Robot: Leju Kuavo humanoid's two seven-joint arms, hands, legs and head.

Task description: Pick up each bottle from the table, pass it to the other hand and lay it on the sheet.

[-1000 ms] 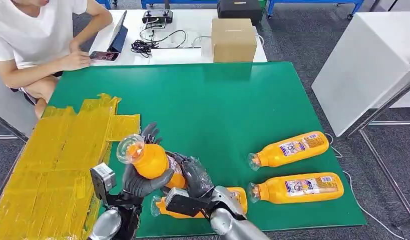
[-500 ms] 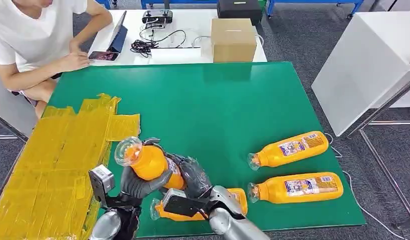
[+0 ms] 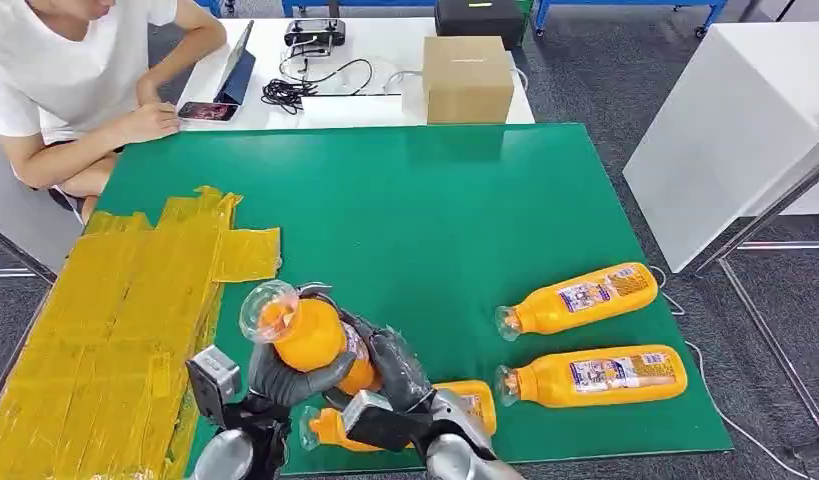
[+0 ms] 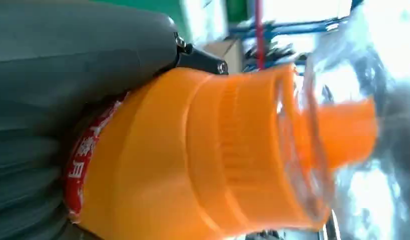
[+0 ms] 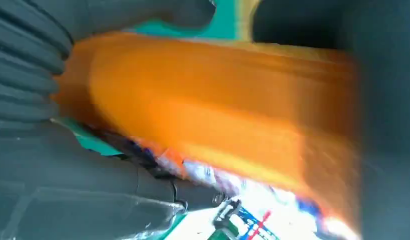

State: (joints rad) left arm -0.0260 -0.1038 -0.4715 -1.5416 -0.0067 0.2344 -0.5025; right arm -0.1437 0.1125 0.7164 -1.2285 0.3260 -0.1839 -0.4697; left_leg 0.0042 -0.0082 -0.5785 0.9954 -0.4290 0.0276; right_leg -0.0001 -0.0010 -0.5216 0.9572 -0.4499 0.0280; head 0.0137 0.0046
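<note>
My right hand has risen a little, my left hand and right hand both gripping the orange plastic bottle mid-handover; next, right lets go.

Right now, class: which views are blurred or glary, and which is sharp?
Head view: sharp and evenly lit. Left wrist view: held bottle fairly clear, background washed out by glare. Right wrist view: same bottle smeared by motion blur, its label unreadable.
</note>
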